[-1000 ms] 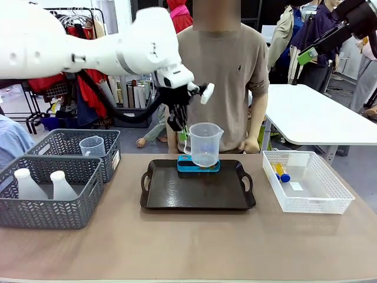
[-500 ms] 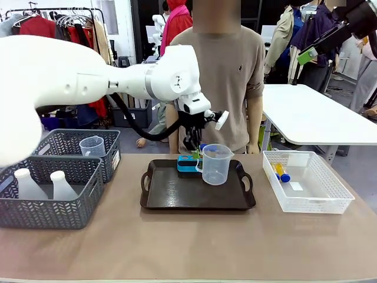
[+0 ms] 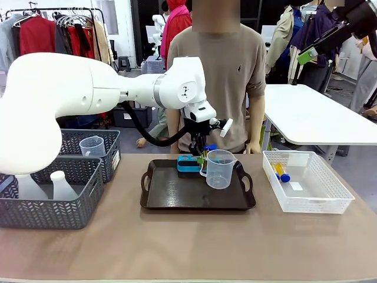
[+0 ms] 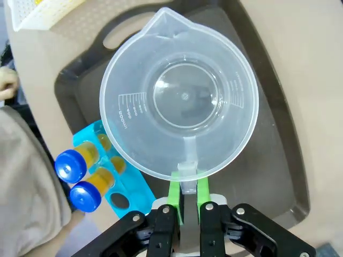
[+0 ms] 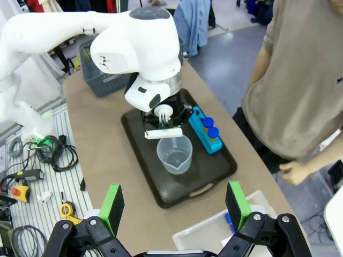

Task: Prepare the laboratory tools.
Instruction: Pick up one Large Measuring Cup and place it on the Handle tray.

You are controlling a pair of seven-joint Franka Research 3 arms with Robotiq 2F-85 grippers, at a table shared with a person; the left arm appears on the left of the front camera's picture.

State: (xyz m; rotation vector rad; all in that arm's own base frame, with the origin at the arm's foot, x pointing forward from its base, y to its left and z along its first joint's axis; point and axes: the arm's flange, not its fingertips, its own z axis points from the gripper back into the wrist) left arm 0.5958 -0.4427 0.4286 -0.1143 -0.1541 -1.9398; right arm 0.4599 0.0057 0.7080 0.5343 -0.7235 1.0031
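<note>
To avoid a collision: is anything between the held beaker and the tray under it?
Nothing visible is. Through the clear beaker the bare floor of the tray shows; the blue rack with two tubes stands beside its base.

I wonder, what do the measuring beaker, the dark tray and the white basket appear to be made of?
Dark tray: likely smooth brown plastic, with moulded handle slots. Measuring beaker: probably clear plastic; the tray shows through it and graduations mark its wall. White basket: seemingly plastic, moulded as fine mesh.

Behind stand a white table (image 3: 315, 118) and clothes rack (image 3: 59, 26)
</note>
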